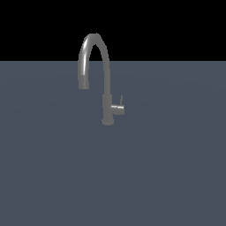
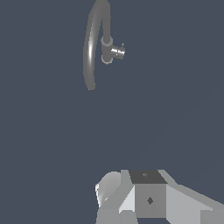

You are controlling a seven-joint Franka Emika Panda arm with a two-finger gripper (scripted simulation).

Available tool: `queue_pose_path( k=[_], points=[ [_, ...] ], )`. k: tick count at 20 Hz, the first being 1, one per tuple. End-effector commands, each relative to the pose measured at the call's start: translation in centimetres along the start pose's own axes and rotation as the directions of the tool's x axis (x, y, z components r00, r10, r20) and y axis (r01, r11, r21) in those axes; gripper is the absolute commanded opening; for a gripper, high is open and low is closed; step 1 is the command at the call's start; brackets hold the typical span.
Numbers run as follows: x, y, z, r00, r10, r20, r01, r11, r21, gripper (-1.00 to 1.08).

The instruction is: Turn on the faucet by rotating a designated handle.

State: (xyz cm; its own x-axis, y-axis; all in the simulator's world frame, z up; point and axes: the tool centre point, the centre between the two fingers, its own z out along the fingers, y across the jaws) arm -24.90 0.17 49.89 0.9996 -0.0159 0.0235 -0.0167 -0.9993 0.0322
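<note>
Wrist view: gripper well apart from the faucet; its opening cannot be told; risk: striking the spout instead of the handle, at the stem's three o'clock.

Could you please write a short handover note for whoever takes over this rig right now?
Gripper: absent from the exterior view. The wrist view shows only grey arm hardware at the picture's edge, so open or shut cannot be told. Nothing is seen in its grasp.
Faucet: stands upright on the flat grey surface, spout arching toward the exterior view's left.
Handle: short stub low on the stem, pointing to the exterior view's right, with a thin lever pin; nothing touches it.
Done: nothing visible; arm is well short of the faucet.
Left: approach, engage the handle, rotate it.
</note>
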Motion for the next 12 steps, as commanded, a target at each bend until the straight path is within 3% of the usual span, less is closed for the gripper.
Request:
queue_pose_path(
  k=[1, 12],
  points=[
    [0.0, 0.0, 0.0, 1.000, 0.000, 0.000, 0.000, 1.000, 0.000, -1.00],
    [1.8, -0.2, 0.4, 0.998, 0.045, 0.039, -0.047, 0.998, 0.044, -1.00]
  ],
)
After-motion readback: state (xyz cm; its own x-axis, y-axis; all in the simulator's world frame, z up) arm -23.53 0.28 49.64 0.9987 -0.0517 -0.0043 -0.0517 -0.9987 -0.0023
